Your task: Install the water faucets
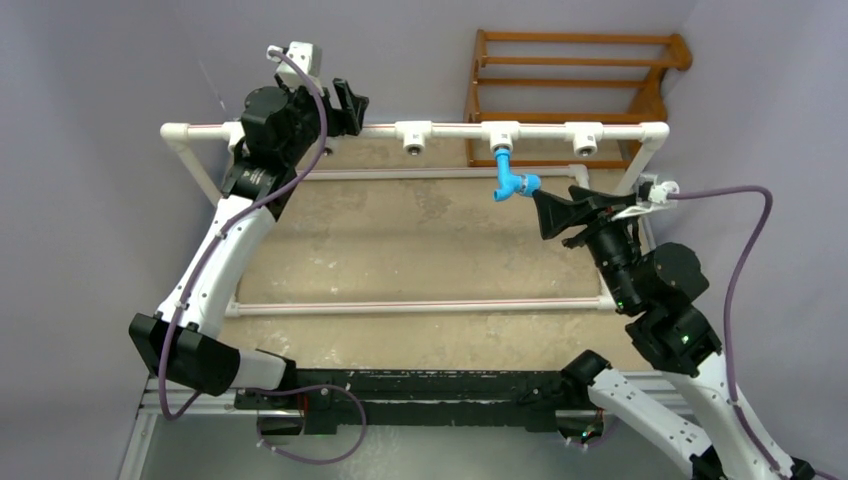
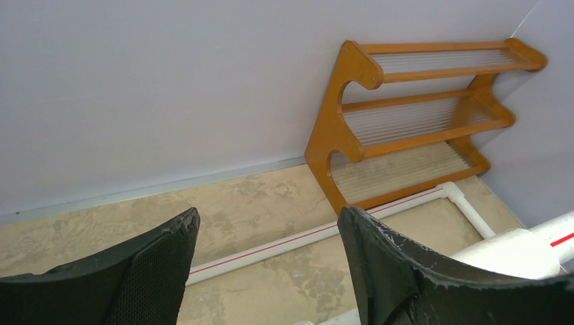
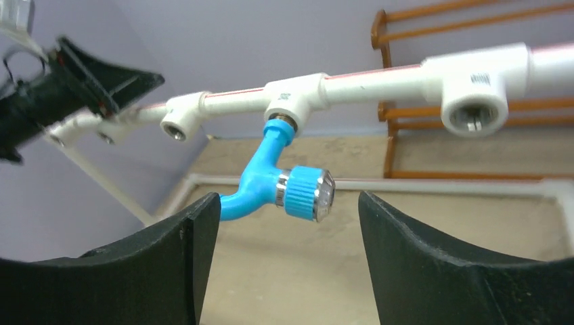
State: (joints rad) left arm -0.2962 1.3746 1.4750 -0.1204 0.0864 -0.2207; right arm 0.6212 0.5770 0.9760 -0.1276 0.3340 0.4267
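Observation:
The blue water faucet (image 1: 512,181) hangs from the second white tee (image 1: 502,134) from the right on the raised pipe, with its threaded end in the tee's socket. In the right wrist view the faucet (image 3: 265,177) points its ribbed knob (image 3: 306,193) at the camera, and its spout tip goes behind my left-hand finger (image 3: 183,250). My right gripper (image 1: 544,215) (image 3: 290,204) is open just in front of the faucet and holds nothing. Open and empty as well, my left gripper (image 1: 350,106) (image 2: 269,215) is at the left end of the raised pipe.
Two empty tees (image 1: 415,136) (image 1: 585,137) flank the faucet's tee on the white pipe frame (image 1: 420,307), which stands on a beige floor. A wooden rack (image 1: 575,80) leans on the back wall. Both side walls are close to the frame.

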